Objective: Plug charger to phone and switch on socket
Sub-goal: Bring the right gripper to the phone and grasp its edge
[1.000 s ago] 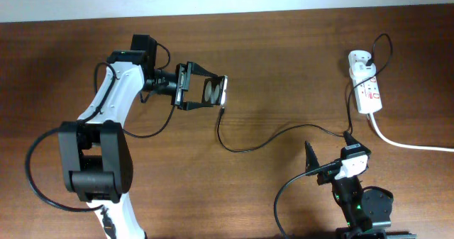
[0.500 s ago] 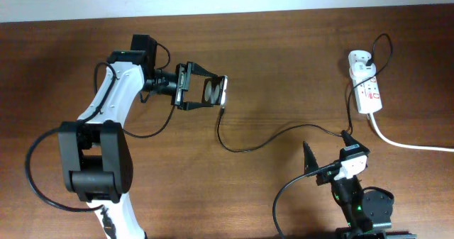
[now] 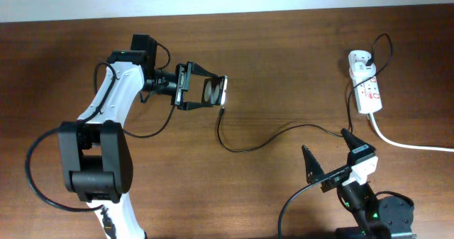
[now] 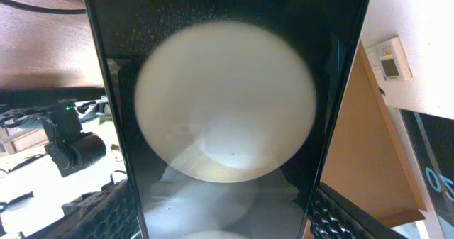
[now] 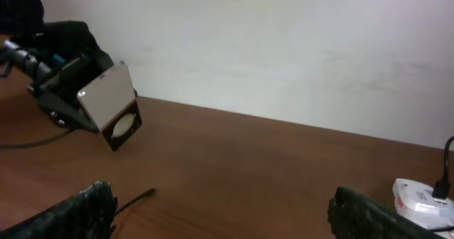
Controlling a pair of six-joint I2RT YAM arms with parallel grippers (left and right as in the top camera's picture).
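Two arms: the left gripper (image 3: 225, 91) clamps the tilted phone (image 3: 213, 92); the right gripper (image 3: 325, 141) hangs wide open near the charger (image 3: 255, 144).

The phone (image 4: 227, 125) — cropped top and bottom — shows only blurred glare.

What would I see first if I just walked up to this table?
First, the left gripper holding the phone up off the table, left of the middle, a big white glare spot on its glossy face. Next, the charger, a thin black cable snaking across the wood to the white socket at the far right, its loose tip lying near the phone. The right gripper sits open and empty at the near edge.
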